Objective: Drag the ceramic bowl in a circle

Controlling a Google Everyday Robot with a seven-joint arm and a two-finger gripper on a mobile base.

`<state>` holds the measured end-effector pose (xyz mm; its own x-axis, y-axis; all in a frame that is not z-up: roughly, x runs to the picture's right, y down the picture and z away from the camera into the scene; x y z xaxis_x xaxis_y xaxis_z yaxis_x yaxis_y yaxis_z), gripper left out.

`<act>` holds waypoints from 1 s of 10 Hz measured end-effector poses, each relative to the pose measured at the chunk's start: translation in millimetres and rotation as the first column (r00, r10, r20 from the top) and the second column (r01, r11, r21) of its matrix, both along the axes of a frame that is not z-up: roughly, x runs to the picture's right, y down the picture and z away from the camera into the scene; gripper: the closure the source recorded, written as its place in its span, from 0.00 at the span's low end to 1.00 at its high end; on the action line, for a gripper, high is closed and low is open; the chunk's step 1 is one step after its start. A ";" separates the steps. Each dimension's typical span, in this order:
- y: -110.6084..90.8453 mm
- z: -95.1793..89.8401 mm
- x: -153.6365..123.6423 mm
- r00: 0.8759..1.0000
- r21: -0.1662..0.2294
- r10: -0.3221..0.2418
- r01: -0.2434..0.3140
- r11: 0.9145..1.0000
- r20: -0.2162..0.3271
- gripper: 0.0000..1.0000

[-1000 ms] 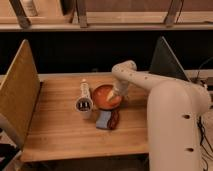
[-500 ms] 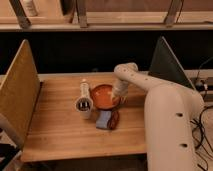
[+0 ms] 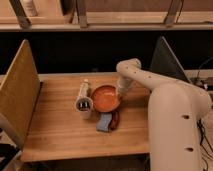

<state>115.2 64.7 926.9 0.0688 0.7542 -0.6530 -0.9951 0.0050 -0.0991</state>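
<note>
Now hand (image 3: 120,95) at ceramic bowl (image 3: 102,99) edge; cannot tell if gripping. Slide slow, bowl flat on surface (image 3: 57,131), miss white cylinder (image 3: 84,98), blue sponge (image 3: 104,122).

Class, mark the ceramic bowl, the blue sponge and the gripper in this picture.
ceramic bowl (image 3: 103,99): camera view, on its orange inner floor.
blue sponge (image 3: 104,122): camera view, on its top face.
gripper (image 3: 121,96): camera view, on its tip at the bowl's right rim.

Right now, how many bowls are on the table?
1. The ceramic bowl sits on the table between the white cylinder and the gripper at its rim; the blue sponge lies in front. The arm may hide others.
</note>
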 end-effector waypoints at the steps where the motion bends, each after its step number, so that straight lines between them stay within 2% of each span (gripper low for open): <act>1: -1.4 2.4 19.9 0.998 -0.004 -0.015 0.015 1.000 -0.053 1.00; 3: -7.5 12.9 39.7 0.992 -0.014 -0.038 0.037 0.999 -0.117 1.00; 5: -20.5 27.7 29.8 0.991 -0.012 -0.057 0.056 0.998 -0.123 1.00; 8: -38.7 36.0 -12.1 0.996 0.007 -0.072 0.072 0.997 -0.060 1.00; 9: -37.5 31.0 -31.9 0.996 0.004 -0.084 0.084 0.996 -0.019 1.00; 10: -33.0 27.2 -37.3 0.995 -0.003 -0.095 0.095 0.995 -0.005 1.00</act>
